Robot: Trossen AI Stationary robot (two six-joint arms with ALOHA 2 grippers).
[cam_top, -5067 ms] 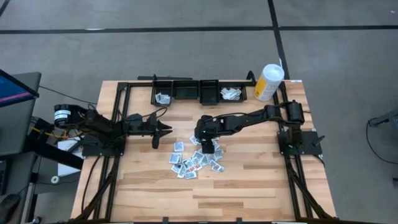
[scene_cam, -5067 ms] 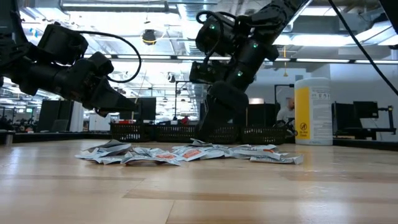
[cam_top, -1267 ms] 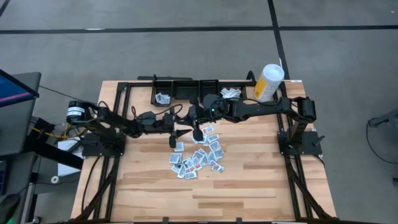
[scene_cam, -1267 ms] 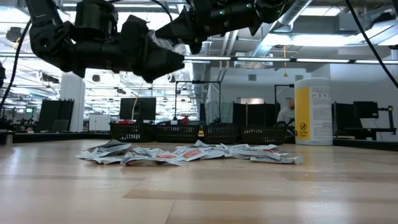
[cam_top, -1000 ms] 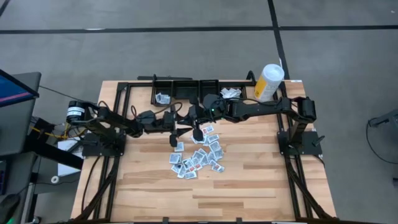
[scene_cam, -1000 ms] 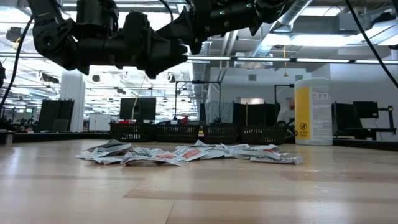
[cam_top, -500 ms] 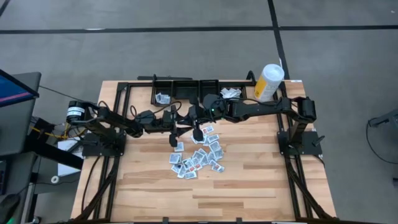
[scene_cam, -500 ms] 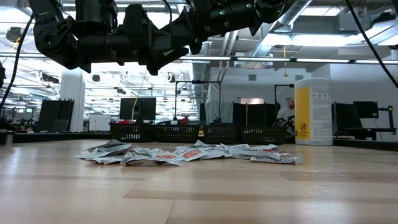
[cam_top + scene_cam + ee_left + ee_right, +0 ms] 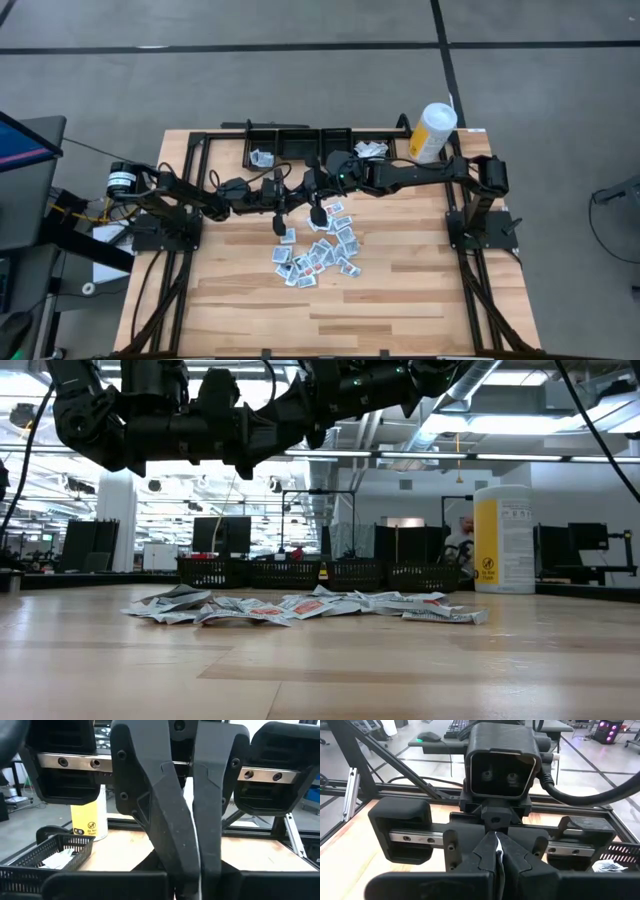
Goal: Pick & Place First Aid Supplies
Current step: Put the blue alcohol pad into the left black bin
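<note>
two tools meet nose to nose above the packet pile

both arms are raised over the back half of the bench (image 9: pixel 400 290), reaching in toward each other. the left tool (image 9: pixel 284 196) and the right tool (image 9: pixel 310 192) sit tip to tip in the air, just in front of the row of black mesh trays (image 9: pixel 300 146).

in the right wrist view the right tool (image 9: pixel 498 851) has its fingers pressed together on a thin white packet (image 9: pixel 498 843) held edge-on, and the left arm's wrist block faces it directly. in the left wrist view the left tool (image 9: pixel 192 870) is also pressed together, with a sliver of white showing between its fingers; it looks like the same packet, though the view is too tight to be sure.

the rest of the first aid supplies (image 9: pixel 318 252) lie in a loose pile on the bench, below and slightly in front of the two tools, well clear of both. in the low view the pile (image 9: pixel 300 606) is spread flat on the wood. more packets rest in the left tray (image 9: pixel 262 157) and in the right tray (image 9: pixel 371 150).

a white-and-yellow canister (image 9: pixel 432 131) stands upright at the back right corner of the bench, beside the trays.
</note>
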